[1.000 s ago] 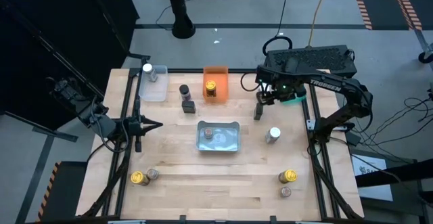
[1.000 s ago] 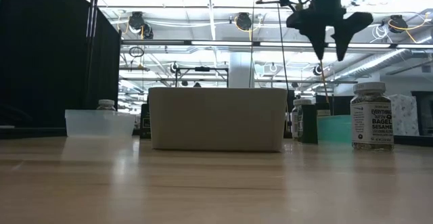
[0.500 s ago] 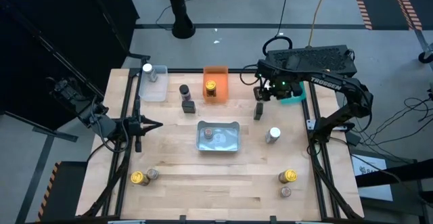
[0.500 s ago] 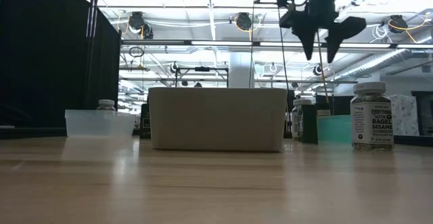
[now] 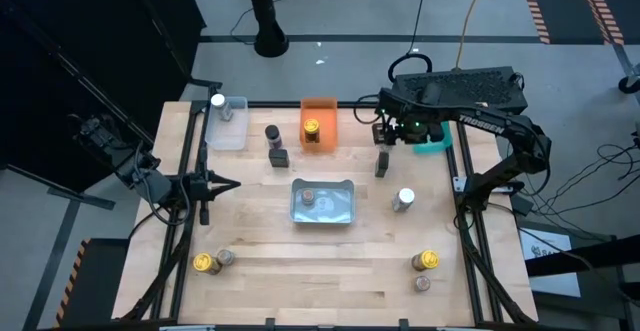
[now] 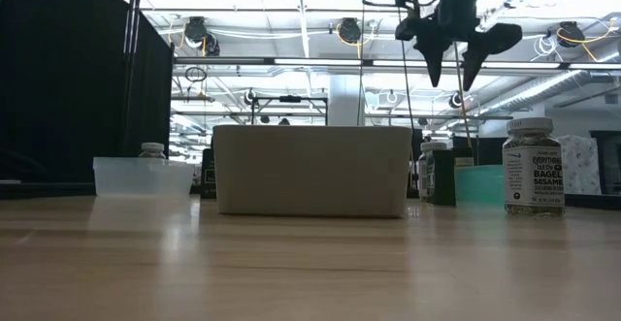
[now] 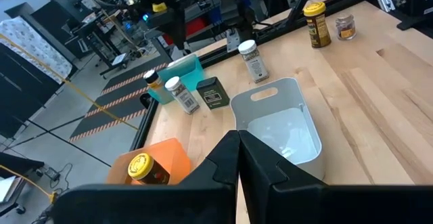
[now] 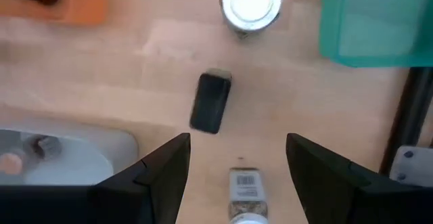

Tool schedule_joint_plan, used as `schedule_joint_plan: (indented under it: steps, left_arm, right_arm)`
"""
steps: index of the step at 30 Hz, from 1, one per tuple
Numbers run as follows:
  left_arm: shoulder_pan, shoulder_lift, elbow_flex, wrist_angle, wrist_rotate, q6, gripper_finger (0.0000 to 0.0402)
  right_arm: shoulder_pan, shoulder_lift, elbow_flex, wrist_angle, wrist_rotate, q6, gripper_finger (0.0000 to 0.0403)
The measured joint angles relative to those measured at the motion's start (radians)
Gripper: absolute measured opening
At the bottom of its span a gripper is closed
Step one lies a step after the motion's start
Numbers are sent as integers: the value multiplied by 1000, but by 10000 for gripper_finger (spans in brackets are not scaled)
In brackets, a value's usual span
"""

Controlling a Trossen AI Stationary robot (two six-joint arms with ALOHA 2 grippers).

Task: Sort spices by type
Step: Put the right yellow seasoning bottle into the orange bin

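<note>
- Overhead, the right gripper [image 5: 381, 137] hung in the air with its two dark fingers apart and nothing between them, behind the grey rectangular plastic tub [image 5: 322, 202] that stood in the middle of the wooden table [image 5: 260, 271].
- The small dark rectangular tin [image 5: 381, 165] lay on the table under that gripper, between it and the tub's right far corner.
- The white-lidded cylindrical spice jar [image 5: 404, 200] stood just right of the tub.
- One small jar lay inside the tub [image 5: 316, 200].
- The gold-lidded jar [image 5: 312, 130] sat in the orange plastic bin [image 5: 319, 109], behind the tub.
- The clear plastic bin [image 5: 235, 136], far left of the tub, held one white-lidded jar [image 5: 218, 102].
- A dark-lidded jar [image 5: 272, 134] stood between these two bins.
- A pair of jars stood at each near corner of the table: left of the tub [image 5: 211, 261] and right of it [image 5: 425, 262].
- The left gripper [image 5: 232, 183] waited left of the tub, fingers pressed together and holding nothing.
</note>
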Motion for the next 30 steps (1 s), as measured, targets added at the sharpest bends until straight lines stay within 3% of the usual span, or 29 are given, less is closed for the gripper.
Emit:
schedule_joint_plan:
  steps: [11,24,30]
  left_arm:
    - [0,2,0,0,0,-1,15]
    - [0,2,0,1,0,0,15]
    - [0,2,0,1,0,0,15]
  right_arm:
    - [152,16,0,46,-26,76,226]
    - [15,16,0,-67,-19,19,226]
    - [72,39,-1,61,-56,-18,226]
